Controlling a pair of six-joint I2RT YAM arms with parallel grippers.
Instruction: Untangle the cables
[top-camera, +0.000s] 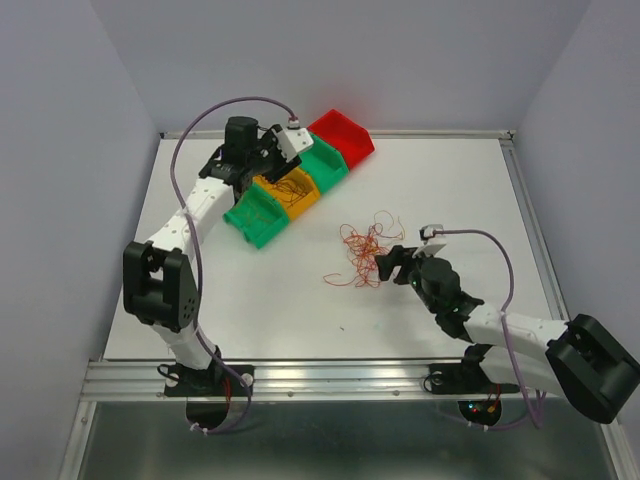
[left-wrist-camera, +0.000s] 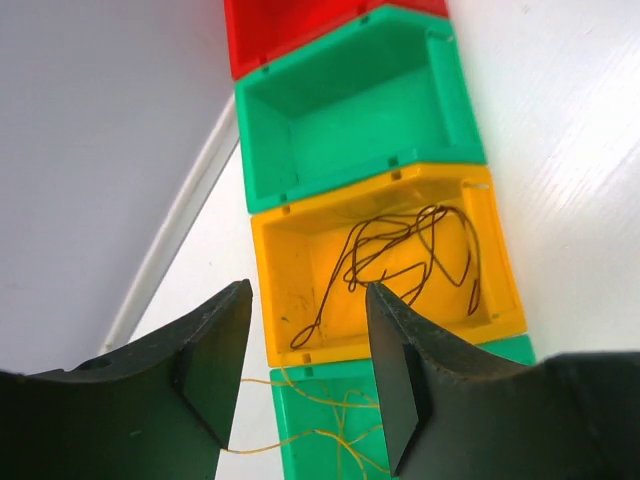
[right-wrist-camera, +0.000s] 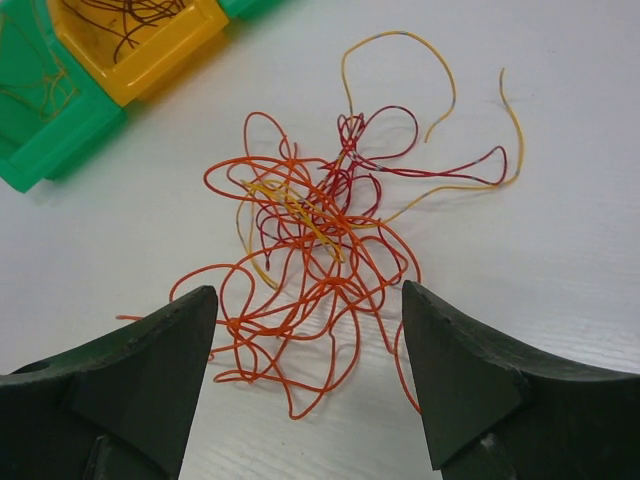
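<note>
white worktop (top-camera: 300, 310): yellow bin (left-wrist-camera: 283, 300) holds several dark cables (left-wrist-camera: 400, 250); left gripper (left-wrist-camera: 310, 370) above it, jaws spread, empty. cable tangle (right-wrist-camera: 310, 250) mid-worktop, just ahead of right gripper (right-wrist-camera: 310, 370), jaws spread, empty. best pinch outlying yellowish strand (right-wrist-camera: 400, 34), lift slowly, avoid dense core.

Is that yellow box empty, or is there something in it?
Not empty. The yellow box holds several thin dark wires, curled loosely on its floor in the left wrist view.

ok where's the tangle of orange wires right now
In the top view the tangle of orange wires lies on the white table, right of centre, just in front of the right gripper and to the right of the row of bins.
</note>
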